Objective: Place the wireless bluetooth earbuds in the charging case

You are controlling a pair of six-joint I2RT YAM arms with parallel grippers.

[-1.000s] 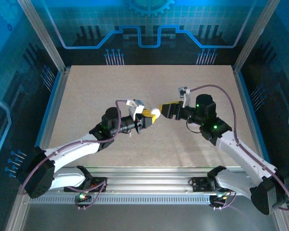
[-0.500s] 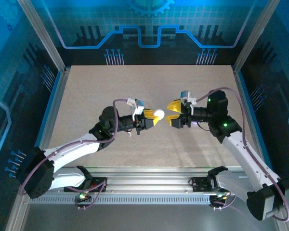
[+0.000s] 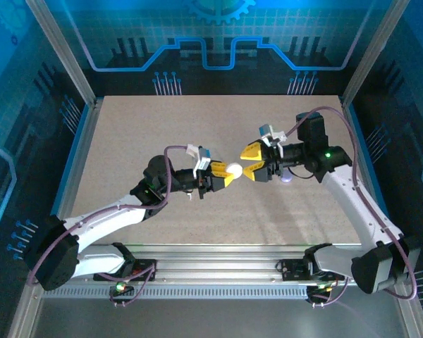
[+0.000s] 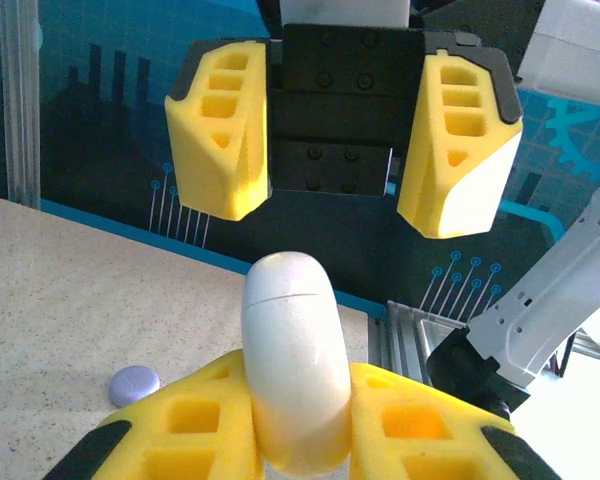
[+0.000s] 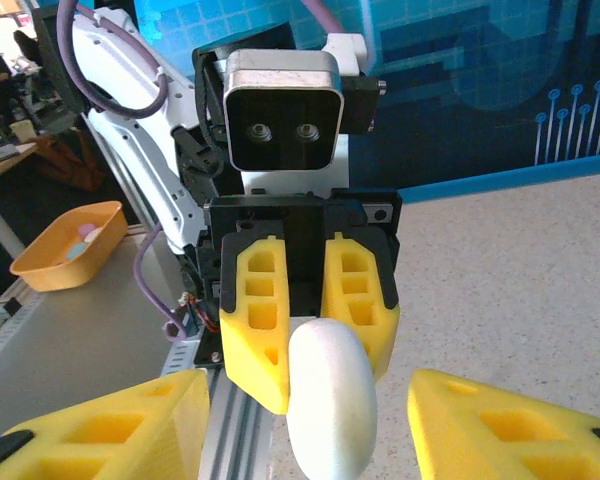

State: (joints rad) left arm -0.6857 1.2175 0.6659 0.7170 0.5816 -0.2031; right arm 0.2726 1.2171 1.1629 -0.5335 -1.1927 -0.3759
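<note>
White charging case (image 4: 290,360) sits pinched in your left gripper (image 3: 228,173); your right gripper (image 3: 249,163) (half open) probably must grip its lid next.

You have no legible writing, number or brand mark to read here. The blue printed wall panel (image 3: 211,35) behind the table carries only circuit-style lines and a gear outline, with no letters or digits.

The right hand (image 3: 246,163) is closing, its arm swung outward, fronting the charging case (image 3: 234,169).
</note>
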